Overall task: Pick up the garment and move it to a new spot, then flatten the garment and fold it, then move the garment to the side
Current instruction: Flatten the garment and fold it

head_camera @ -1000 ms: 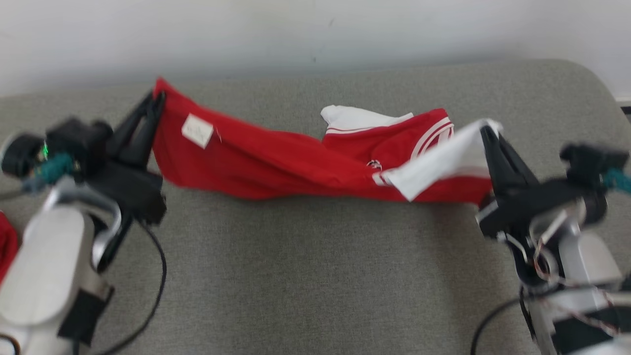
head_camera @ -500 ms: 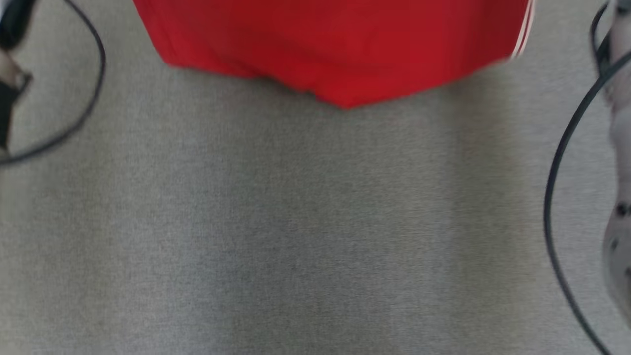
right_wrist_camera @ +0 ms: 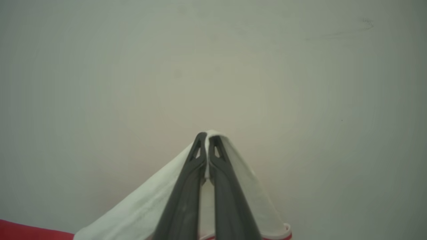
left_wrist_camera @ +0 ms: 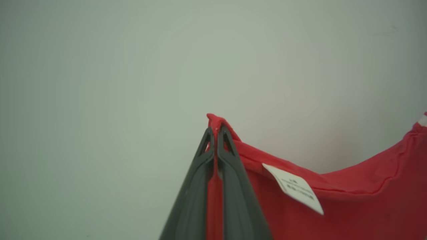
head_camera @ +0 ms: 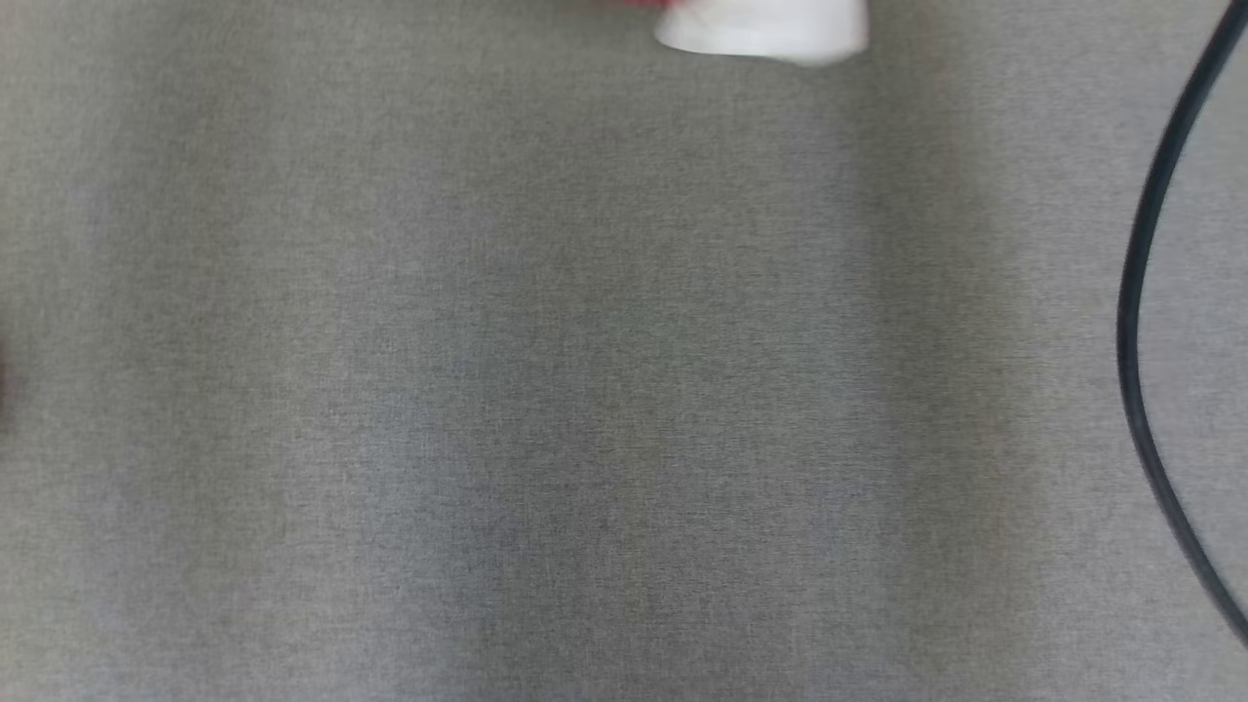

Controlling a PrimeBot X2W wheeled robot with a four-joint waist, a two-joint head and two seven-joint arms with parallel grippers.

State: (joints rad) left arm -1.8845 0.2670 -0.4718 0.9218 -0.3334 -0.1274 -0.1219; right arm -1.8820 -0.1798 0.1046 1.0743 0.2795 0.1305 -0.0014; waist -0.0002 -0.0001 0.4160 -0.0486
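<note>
Left wrist view, garment (left_wrist_camera: 350, 213) stretched rightward

The head view has slid a long way. A second ago the red garment hung stretched across the middle of it. Half a second ago it was a wide red band at the top. Now a small white bit of the garment (head_camera: 760, 29) peeks in at the top edge, above the grey desk (head_camera: 585, 390). A black cable (head_camera: 1131, 322) now curves down the right side.
</note>
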